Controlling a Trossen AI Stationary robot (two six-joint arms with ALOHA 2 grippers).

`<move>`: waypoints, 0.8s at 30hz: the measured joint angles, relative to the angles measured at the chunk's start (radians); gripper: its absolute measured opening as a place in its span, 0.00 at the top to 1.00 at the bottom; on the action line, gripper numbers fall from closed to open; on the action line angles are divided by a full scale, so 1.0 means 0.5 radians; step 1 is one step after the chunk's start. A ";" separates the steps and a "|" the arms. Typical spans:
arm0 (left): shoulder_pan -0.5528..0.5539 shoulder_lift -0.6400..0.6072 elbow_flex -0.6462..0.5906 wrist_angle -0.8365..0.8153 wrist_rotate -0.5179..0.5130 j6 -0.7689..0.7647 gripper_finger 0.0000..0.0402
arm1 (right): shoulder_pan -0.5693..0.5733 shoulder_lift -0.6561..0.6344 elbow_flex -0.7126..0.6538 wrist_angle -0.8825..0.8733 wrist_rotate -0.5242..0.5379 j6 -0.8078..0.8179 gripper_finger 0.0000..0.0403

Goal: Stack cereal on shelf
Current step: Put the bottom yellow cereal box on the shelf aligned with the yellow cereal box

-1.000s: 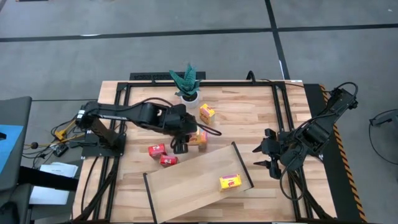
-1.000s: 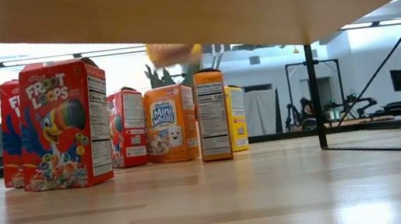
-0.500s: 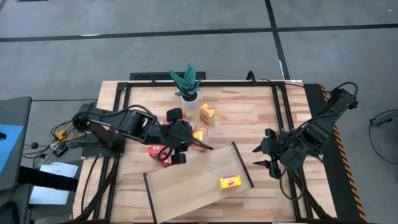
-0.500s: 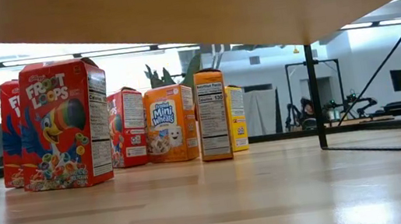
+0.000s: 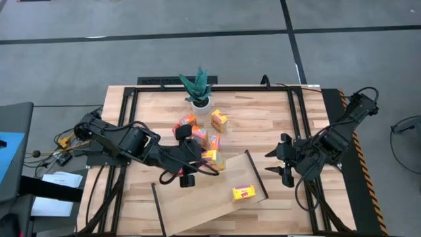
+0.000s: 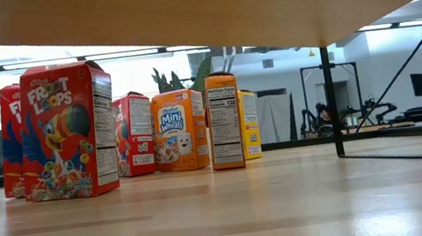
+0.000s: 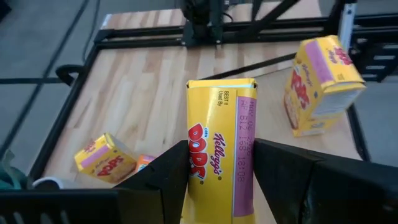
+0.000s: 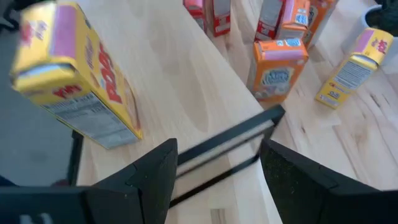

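Left gripper [image 5: 197, 160], clamped on a yellow Pops box [image 7: 222, 168], has swung in the last second from the cereal cluster at frame centre down to the upper edge of the shelf [image 5: 197, 197]; a second box is likely about to go on. One yellow box [image 5: 243, 192] already lies on the shelf, lower right of centre. Remaining boxes [image 5: 197, 135] stand loosely just above. Right gripper [image 5: 281, 160] waits at right, fingers apart. Potted plant [image 5: 198, 89] sits upper centre, clear of the path; the shelf's black rail [image 5: 256, 172] is near.
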 joint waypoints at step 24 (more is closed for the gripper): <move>0.026 0.300 -0.050 0.315 0.070 -0.029 0.60 | -0.079 0.303 0.000 0.058 -0.064 0.109 0.37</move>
